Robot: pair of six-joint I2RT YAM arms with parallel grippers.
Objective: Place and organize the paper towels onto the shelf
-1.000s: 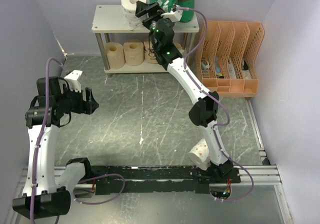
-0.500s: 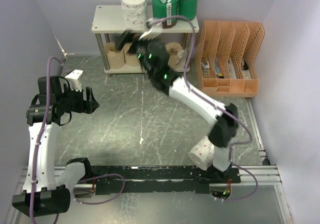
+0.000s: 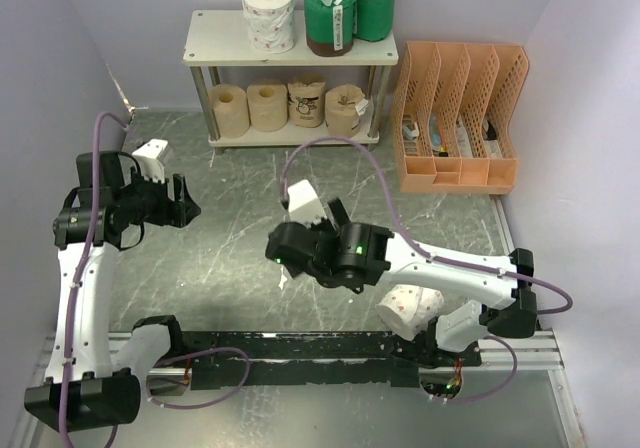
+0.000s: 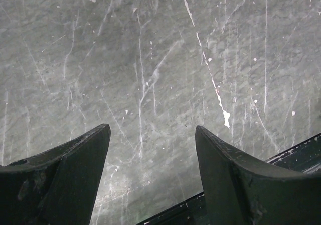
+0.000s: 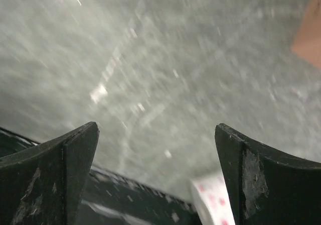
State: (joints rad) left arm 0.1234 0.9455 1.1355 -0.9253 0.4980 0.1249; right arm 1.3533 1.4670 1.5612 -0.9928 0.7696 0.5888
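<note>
now | right pincer (image 5: 155, 128) spread wide, holding nothing | left pincer (image 4: 151, 128) likewise

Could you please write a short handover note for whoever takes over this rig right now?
Left gripper: open, empty, over bare table.
Right gripper: open, empty, over the table.
Shelf: top board holds one dotted white roll and two green-wrapped rolls; lower board holds four tan rolls.
Done: seven rolls shelved.
Left: the second dotted roll lies near the table's front right; it probably belongs beside its twin on top.
</note>
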